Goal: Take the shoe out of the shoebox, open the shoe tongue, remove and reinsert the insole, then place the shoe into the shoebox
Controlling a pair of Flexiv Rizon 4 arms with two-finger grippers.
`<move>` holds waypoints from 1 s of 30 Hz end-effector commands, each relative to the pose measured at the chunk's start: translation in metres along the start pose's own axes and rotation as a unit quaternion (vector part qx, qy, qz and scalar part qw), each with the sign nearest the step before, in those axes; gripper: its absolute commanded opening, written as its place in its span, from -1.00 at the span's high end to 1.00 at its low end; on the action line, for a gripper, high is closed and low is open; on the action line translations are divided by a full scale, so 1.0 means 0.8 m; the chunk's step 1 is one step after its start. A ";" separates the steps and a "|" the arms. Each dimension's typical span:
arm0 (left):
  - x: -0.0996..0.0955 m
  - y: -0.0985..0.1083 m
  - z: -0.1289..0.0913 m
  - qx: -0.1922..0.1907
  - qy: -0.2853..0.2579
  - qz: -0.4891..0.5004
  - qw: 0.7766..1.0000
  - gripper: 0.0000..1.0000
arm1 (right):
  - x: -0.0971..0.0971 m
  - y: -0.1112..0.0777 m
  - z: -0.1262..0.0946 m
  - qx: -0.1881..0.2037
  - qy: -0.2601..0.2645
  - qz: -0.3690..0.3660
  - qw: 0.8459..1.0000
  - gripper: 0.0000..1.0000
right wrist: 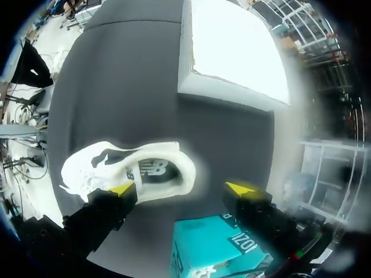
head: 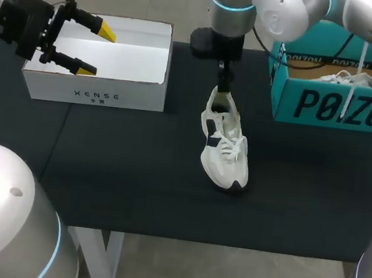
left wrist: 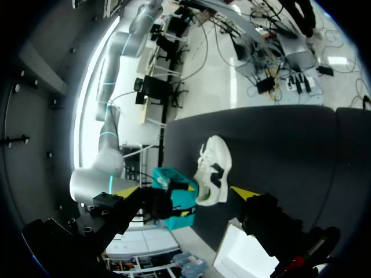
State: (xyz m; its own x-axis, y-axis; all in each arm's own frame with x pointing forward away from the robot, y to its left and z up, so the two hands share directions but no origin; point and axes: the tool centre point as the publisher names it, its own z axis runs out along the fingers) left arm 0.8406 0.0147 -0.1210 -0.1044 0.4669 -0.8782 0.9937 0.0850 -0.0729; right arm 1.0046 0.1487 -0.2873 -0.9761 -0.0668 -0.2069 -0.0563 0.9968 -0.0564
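Because the right gripper (right wrist: 181,188) hangs with jaws apart at the heel of the shoe (head: 222,150), lying on the table (head: 133,180) near the teal shoebox (head: 339,107), closing on 1 thin collar edge could tip it, and the left gripper (head: 96,51), jaws also spread, is too far off to steady it.

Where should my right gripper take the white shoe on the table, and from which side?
Probably the heel collar, from above. The shoe stands upright on its sole with its opening facing up, and its heel end is nearest the open right gripper. Put one finger inside the opening and one behind the heel.
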 end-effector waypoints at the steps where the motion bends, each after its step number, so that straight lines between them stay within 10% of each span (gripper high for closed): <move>1: 0.000 0.000 0.000 0.000 0.001 0.000 1.000 -1.00 | -0.014 0.000 0.013 0.016 0.008 -0.016 1.000 -1.00; 30: 0.000 0.000 0.000 0.000 0.001 0.000 1.000 -1.00 | -0.040 0.013 0.118 0.020 0.028 -0.041 0.999 -1.00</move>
State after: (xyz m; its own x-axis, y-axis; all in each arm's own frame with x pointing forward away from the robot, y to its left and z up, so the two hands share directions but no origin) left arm 0.8406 0.0148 -0.1210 -0.1043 0.4668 -0.8782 0.9937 0.0850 -0.0728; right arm 1.0468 0.1494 -0.3650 -0.9767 -0.1410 -0.1620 -0.1263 0.9871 -0.0979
